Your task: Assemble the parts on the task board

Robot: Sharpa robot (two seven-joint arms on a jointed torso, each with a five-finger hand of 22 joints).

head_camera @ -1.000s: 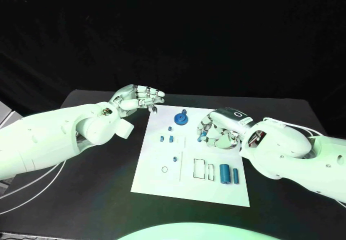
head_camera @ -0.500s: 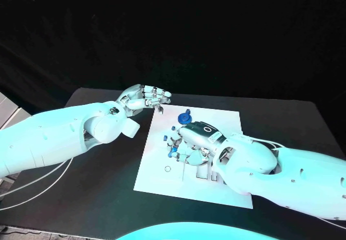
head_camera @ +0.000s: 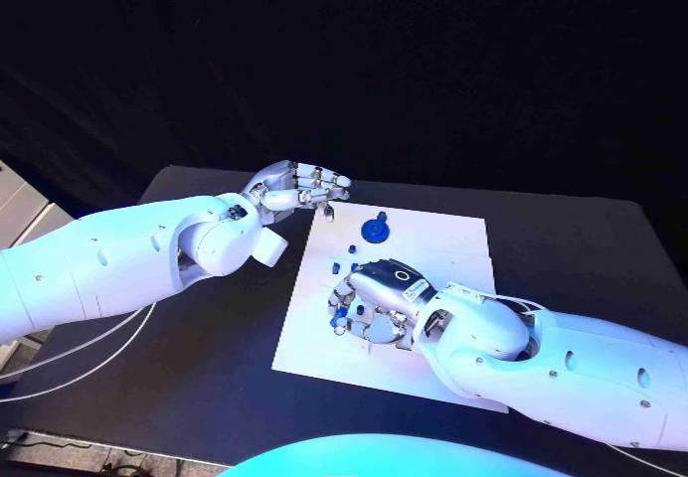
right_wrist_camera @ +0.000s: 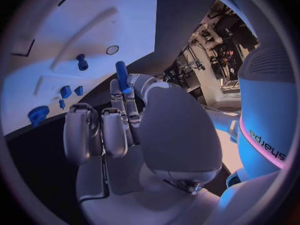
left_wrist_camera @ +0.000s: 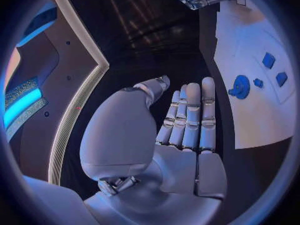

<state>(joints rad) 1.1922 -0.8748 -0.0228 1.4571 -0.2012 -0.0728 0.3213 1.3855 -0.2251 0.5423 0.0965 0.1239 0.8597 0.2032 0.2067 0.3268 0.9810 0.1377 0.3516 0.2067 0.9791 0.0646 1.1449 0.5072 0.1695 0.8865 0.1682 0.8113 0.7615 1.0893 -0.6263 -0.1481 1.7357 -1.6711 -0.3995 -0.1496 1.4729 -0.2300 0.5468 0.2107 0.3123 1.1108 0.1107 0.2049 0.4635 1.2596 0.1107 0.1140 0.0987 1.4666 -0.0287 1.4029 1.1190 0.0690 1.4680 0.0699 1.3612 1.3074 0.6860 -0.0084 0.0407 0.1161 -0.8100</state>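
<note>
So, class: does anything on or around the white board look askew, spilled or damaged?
Nothing stands out. The white board lies flat, the small blue pieces sit on it, and the right hand holds a blue rod.

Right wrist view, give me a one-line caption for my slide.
Right hand pinches a blue pin above the white task board, where small blue parts and a blue gear lie.

White arms [head_camera: 129, 258], silver segmented fingers [left_wrist_camera: 190, 117], grey cables.
</note>
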